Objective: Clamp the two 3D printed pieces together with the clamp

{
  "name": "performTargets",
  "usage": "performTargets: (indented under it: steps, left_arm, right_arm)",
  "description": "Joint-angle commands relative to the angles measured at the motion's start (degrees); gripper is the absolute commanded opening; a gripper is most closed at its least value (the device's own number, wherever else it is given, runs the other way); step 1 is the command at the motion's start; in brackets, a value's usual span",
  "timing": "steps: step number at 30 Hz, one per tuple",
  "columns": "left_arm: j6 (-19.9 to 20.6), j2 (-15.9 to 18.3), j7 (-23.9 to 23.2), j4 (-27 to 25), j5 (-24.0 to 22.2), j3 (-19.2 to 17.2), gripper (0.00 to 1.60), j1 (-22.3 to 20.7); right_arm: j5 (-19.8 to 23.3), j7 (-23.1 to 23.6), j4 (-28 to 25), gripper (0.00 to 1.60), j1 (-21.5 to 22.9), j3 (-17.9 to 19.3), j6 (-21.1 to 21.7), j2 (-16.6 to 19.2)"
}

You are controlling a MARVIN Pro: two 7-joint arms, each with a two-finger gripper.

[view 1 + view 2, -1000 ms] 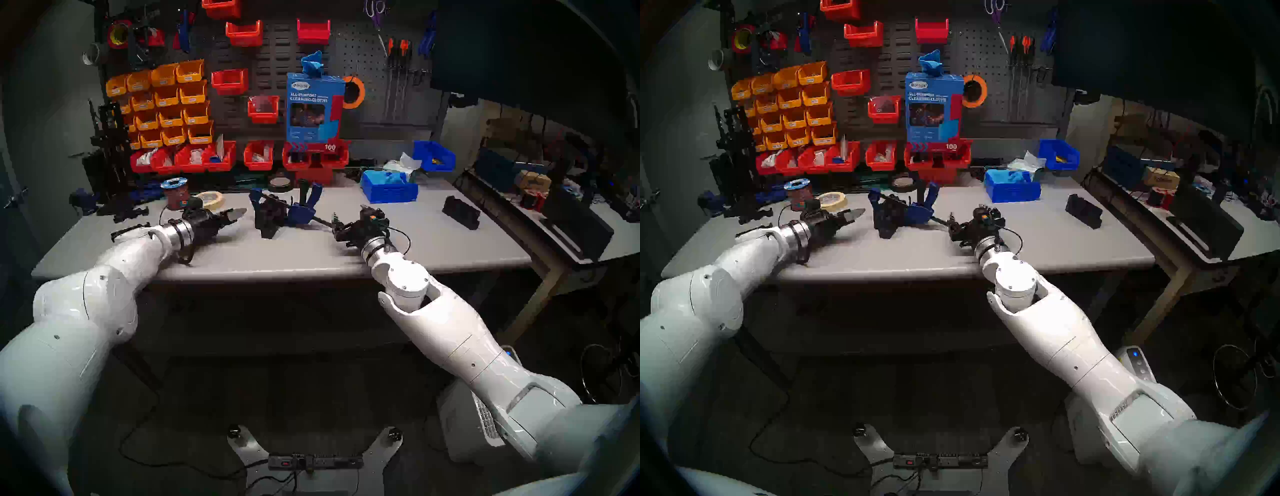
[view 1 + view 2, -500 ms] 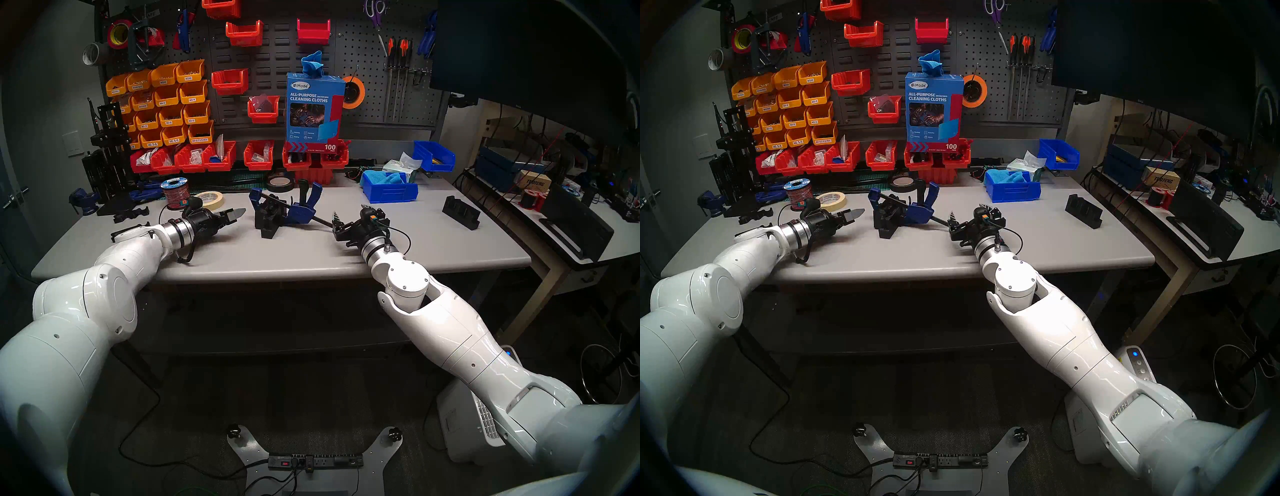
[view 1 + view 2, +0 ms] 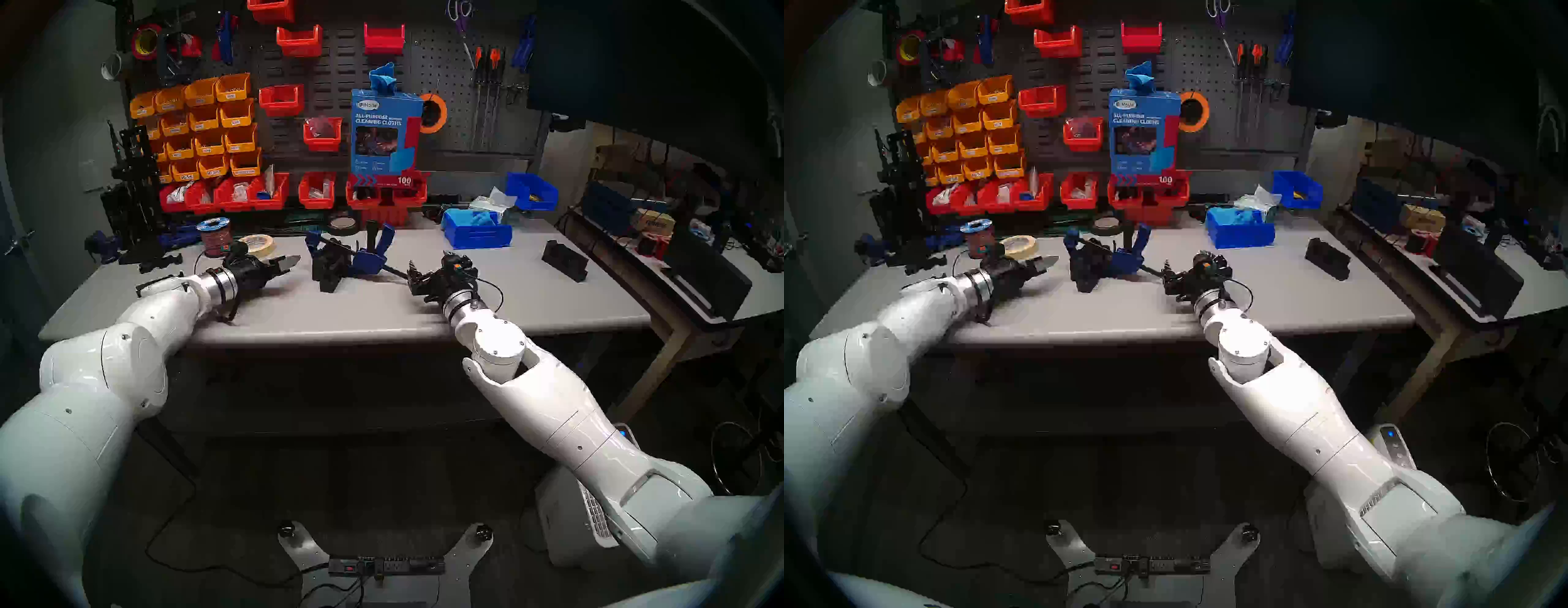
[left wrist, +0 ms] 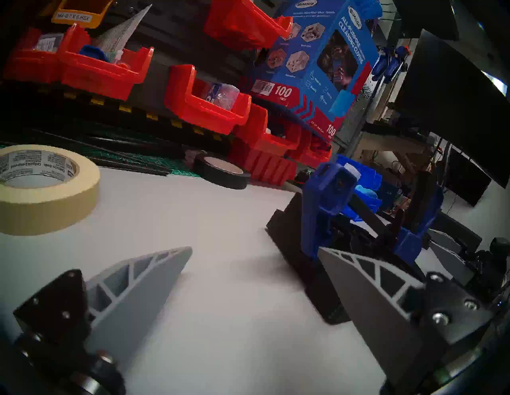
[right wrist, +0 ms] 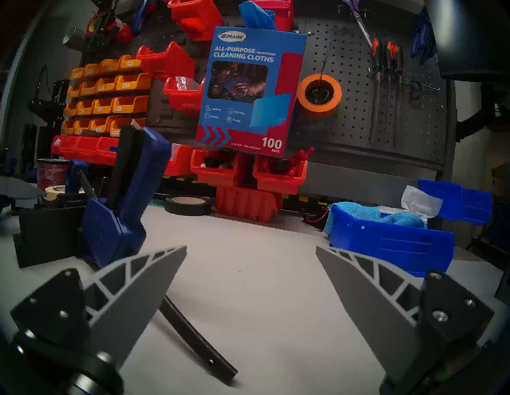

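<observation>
The clamp (image 3: 368, 260) serves as the reference landmark; it lies near the middle of the grey table (image 3: 348, 314). Left of the clamp, the left gripper (image 4: 254, 253) hovers low over the table with its grey fingers (image 4: 143, 278) spread apart, holding nothing. A roll of masking tape (image 4: 47, 190) sits behind it (flat on the table). The two 3D printed pieces (image 3: 329, 269) stand together between the clamp's blue fixed jaw and its blue sliding body; the clamp's jaws bracket them, with the trigger handle tilted upward. Right of the clamp, the bar end reaches toward the right gripper (image 5: 249, 253), whose fingers (image 5: 132, 287) are also apart and empty. The bar tip (image 5: 198, 342) lies just beside the left finger.
</observation>
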Motion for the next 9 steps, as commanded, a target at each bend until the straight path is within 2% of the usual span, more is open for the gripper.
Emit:
performTargets:
  steps: [1,9]
  left_arm:
    - [-0.39,-0.17,-0.27,0.83,-0.20,-0.21,1.60,0.74]
    - [-0.54,-0.16,-0.28,0.99,-0.14,-0.25,1.60,0.66]
  right_arm:
    - [-0.16,0.00,-1.98,1.60,1.64,0.65,-0.24,-0.13]
    - [-0.17,-0.09,-2.01,1.60,1.63,0.64,-0.20,-0.12]
